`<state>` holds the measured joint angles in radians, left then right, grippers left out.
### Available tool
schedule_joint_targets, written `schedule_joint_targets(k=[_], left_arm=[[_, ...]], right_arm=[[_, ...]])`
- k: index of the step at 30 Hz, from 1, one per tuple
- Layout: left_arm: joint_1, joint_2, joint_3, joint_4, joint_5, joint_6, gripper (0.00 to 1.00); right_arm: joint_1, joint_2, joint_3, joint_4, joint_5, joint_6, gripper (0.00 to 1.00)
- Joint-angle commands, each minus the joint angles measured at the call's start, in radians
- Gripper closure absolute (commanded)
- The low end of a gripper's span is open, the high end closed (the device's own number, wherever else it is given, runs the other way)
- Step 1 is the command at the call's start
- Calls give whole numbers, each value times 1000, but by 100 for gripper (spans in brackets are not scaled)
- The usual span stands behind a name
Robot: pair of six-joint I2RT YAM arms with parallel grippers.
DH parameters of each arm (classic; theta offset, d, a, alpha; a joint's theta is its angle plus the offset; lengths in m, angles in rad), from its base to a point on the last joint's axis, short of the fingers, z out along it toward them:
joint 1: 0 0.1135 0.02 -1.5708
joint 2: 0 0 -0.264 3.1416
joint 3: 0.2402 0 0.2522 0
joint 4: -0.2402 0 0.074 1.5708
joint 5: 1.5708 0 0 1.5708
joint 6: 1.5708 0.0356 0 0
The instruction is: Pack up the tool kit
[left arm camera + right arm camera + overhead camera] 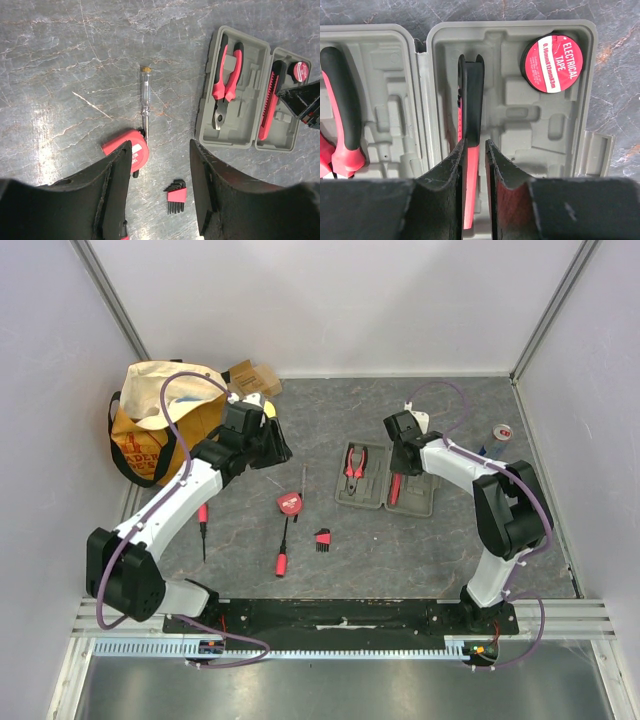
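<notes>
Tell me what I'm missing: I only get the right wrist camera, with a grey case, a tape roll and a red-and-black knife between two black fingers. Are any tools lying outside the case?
Observer: Yes. The top view shows a tape measure, hex keys and a red-handled screwdriver on the table beside the case.
Operator: What is the other arm doing?
Observer: The left gripper hangs open over the table near the tape measure, holding nothing.
Operator: And the handle left of the knife?
Observer: Pliers, lying in the case's other half.
</notes>
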<state>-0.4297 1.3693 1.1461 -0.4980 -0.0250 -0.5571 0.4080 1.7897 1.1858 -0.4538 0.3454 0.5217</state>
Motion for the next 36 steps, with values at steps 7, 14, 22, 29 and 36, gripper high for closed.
schedule_joint_targets(k=[7,14,22,29,36], left_arm=[[-4,28,26,30,60,13,45],[-3,39,24,30,74,13,45],[-3,36,26,32,73,13,45],[-4,42,27,32,74,10,45],[-3,45,26,30,76,13,45]], right_arm=[[-18,-52,-40,-31,43,-28,74],[-23,-72,-57,1,14,-28,75],[-20,-125,4,-14,-2,-22,75],[-20,-64,32,-5,-80,-42,74],[-20,-10,26,3,-94,-37,76]])
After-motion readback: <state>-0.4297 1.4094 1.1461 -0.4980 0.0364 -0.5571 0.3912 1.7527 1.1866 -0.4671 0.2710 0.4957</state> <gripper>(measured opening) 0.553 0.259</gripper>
